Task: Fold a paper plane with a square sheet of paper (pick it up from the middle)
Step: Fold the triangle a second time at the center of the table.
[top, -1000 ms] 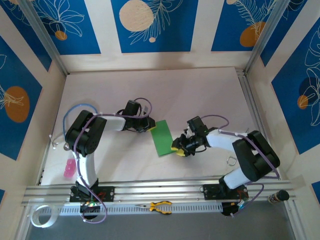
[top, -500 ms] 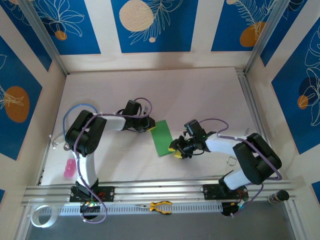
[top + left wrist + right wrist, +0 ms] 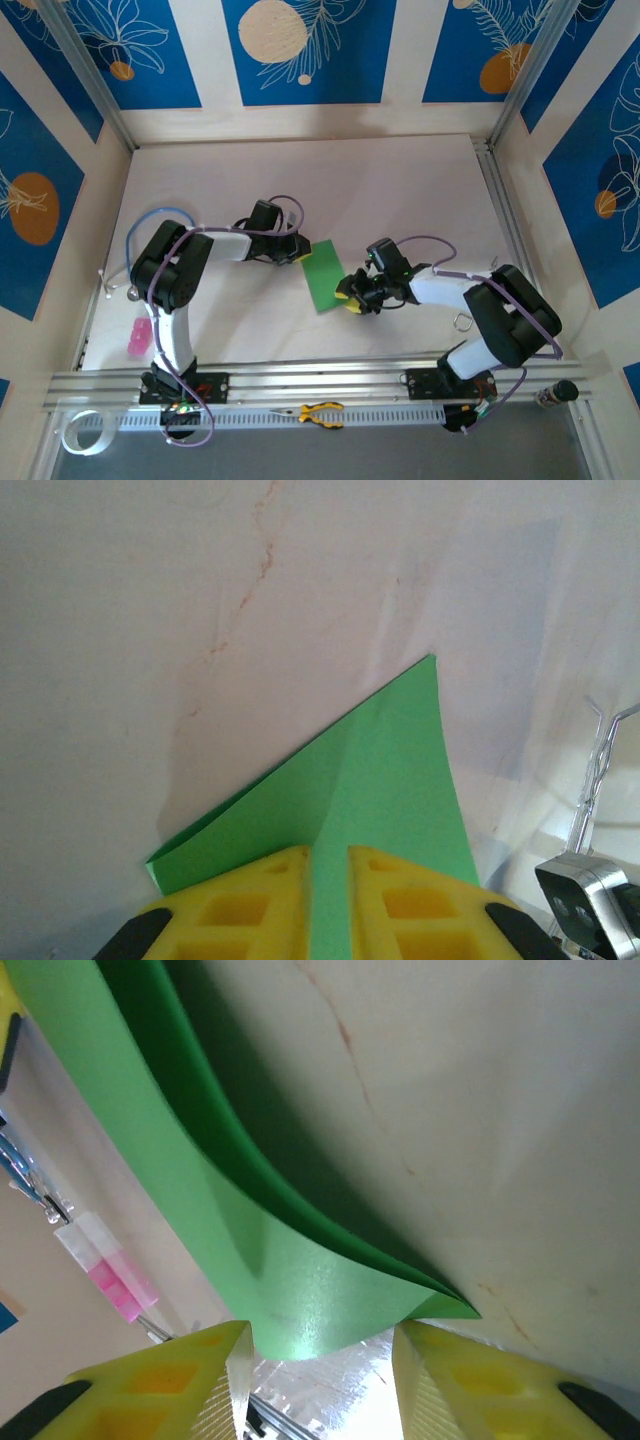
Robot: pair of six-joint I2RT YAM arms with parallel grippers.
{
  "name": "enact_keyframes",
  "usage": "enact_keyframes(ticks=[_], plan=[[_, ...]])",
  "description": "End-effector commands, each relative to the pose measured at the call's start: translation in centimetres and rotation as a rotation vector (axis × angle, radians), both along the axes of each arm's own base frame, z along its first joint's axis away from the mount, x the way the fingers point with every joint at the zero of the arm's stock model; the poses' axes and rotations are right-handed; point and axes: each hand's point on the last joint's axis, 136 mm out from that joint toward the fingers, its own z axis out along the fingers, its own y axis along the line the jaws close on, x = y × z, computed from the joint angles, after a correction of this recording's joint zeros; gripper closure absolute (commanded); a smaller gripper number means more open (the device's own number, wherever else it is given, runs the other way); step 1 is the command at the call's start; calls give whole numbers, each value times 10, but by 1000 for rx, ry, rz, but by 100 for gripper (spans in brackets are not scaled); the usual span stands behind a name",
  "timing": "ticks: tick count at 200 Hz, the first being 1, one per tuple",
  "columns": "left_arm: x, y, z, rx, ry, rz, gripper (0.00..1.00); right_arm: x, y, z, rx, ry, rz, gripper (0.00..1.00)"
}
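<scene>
The square sheet of paper [image 3: 325,276] is bright green and lies folded to a narrow rectangle mid-table between both arms. My left gripper [image 3: 299,256] is slightly open at its upper left end. In the left wrist view a strip of the sheet [image 3: 390,770] runs up through the narrow gap of the left gripper [image 3: 328,900]. My right gripper [image 3: 349,296] sits at the sheet's lower right corner. Seen from the right wrist, the right gripper [image 3: 320,1360] is open, and a curled corner of the paper [image 3: 300,1290] hangs between its yellow fingers [image 3: 190,1380] untouched.
A pink object [image 3: 137,338] lies beside the left arm's base, also seen at the right wrist view's left edge [image 3: 110,1282]. Yellow-handled pliers [image 3: 320,412] rest on the front rail, with a tape roll [image 3: 82,432] at the front left. A metal wire hook [image 3: 463,320] lies beside the right arm.
The right gripper has slid left and a little forward, up to the paper's lower right corner. The left gripper and the paper have stayed put.
</scene>
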Motion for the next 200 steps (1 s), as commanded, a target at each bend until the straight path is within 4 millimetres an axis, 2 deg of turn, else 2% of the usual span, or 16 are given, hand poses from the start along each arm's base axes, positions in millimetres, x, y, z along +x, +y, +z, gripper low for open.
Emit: enact_keyframes(ticks=[1,36,88,136,200], plan=[[-17,15,-30,76,103,9,81,7,4,4,4,-32,-5,58],[-17,15,-30,75,102,8,81,10,5,12,10,-80,19,58],[-16,14,-29,75,101,3,81,5,-7,15,-27,-84,24,57],[-16,14,-28,73,103,3,81,5,-6,20,-24,-98,40,57],[-17,13,-28,70,104,-1,81,29,-1,32,45,-212,73,55]])
